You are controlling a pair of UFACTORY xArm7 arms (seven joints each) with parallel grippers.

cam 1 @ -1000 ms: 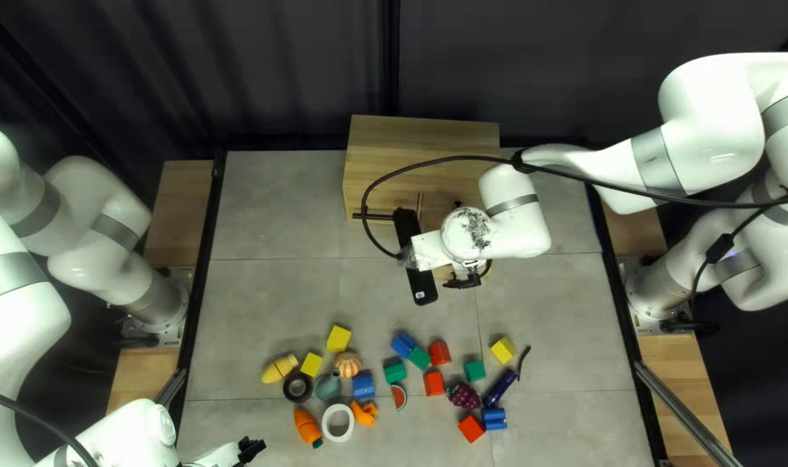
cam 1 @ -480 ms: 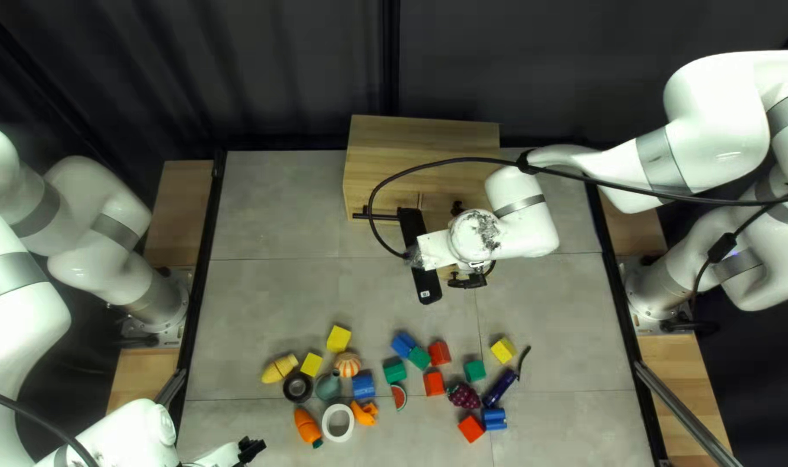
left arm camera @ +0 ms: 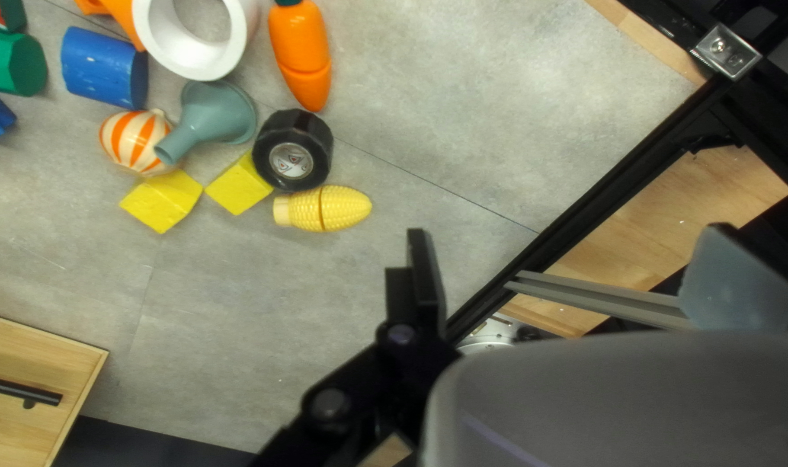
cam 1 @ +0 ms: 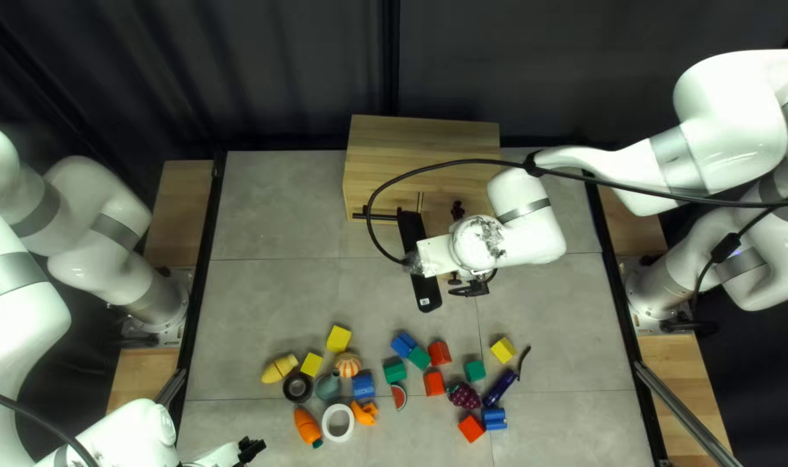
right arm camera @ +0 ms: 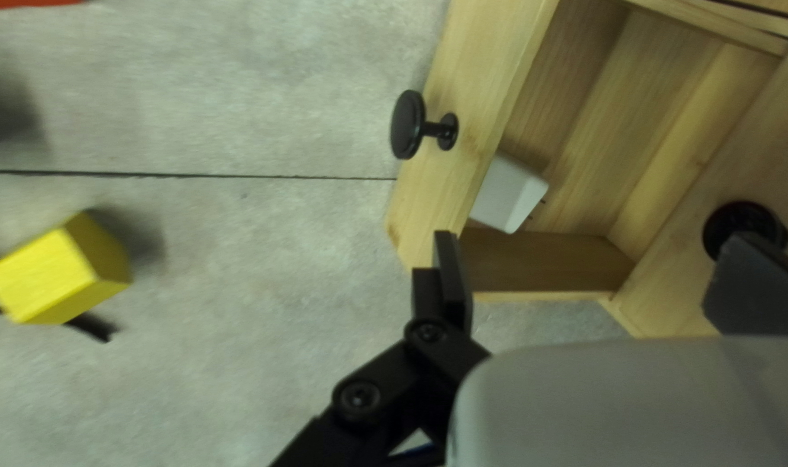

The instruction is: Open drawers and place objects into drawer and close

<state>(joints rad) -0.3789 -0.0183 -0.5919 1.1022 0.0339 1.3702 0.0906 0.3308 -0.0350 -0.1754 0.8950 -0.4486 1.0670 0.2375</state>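
Top left view: the wooden cabinet (cam 1: 424,134) stands at the table's far edge, facing the toys, presumably so its drawers can slide out toward me. One drawer (right arm camera: 489,52) is pulled out, which I judge is to let objects drop in from above. My right gripper (right arm camera: 591,251) hangs over it, jaws wide, gripping nothing: a spread that would suit a release or a fresh reach. My left gripper (left arm camera: 570,242) is spread wide too, empty, off by the table's left side, probably parked clear of my right arm. The white ring (left arm camera: 195,39), the toy carrot (left arm camera: 303,52) and the other toys lie loose on the table; the crowded ones may get nudged when I reach in.

Only the right wrist view shows me the pale block (right arm camera: 506,195) inside the drawer, behind its front; from above, my own arm covers that spot. The left wrist view gives me the funnel (left arm camera: 212,117) clearly, spout against the striped ball (left arm camera: 134,141), and the right wrist view shows neither. Smallest, the drawer's round knob (right arm camera: 407,125) shows plainly there.
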